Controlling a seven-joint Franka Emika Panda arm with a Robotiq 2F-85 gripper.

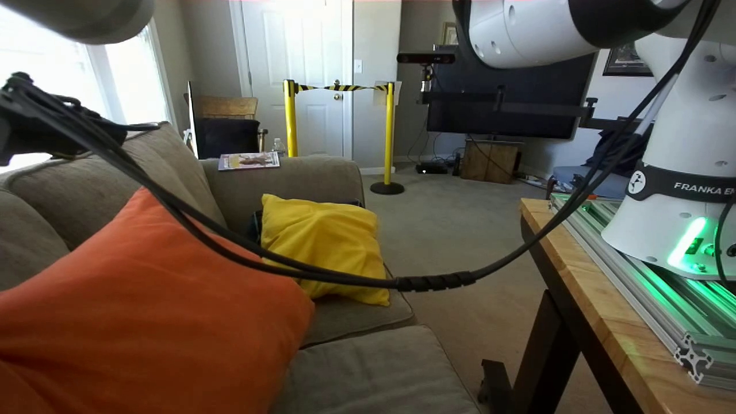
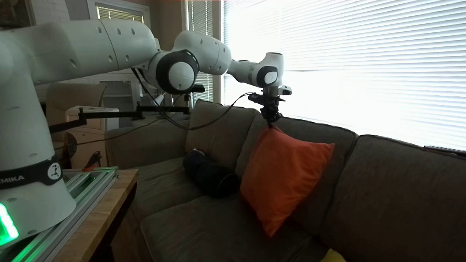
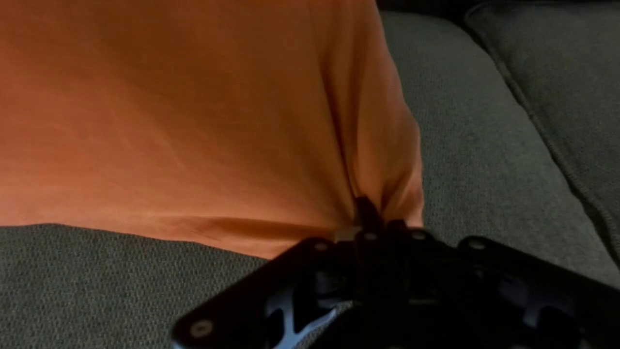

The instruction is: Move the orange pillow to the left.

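Orange cloth pinched tight! Jaws narrow, the gripper (image 2: 270,124) clamps one top corner of the orange pillow (image 2: 285,178), and the wrist view shows creases running straight into that grip, the cloth fanned out towards ten o'clock. From the gripper, the pillow's bulk sits between five and six o'clock in an exterior view, tilted, one corner pointing down at the sofa (image 2: 204,225); whether that corner touches, I can't tell from here. Out at the pillow's nine o'clock, just beside it, a dark bundle (image 2: 209,174)! Overhead, the white robot arm (image 2: 204,52) stretches across from the gripper's ten o'clock. And in an exterior view, the yellow pillow (image 1: 325,236), at the orange one's two o'clock, near the armrest (image 1: 310,178)!
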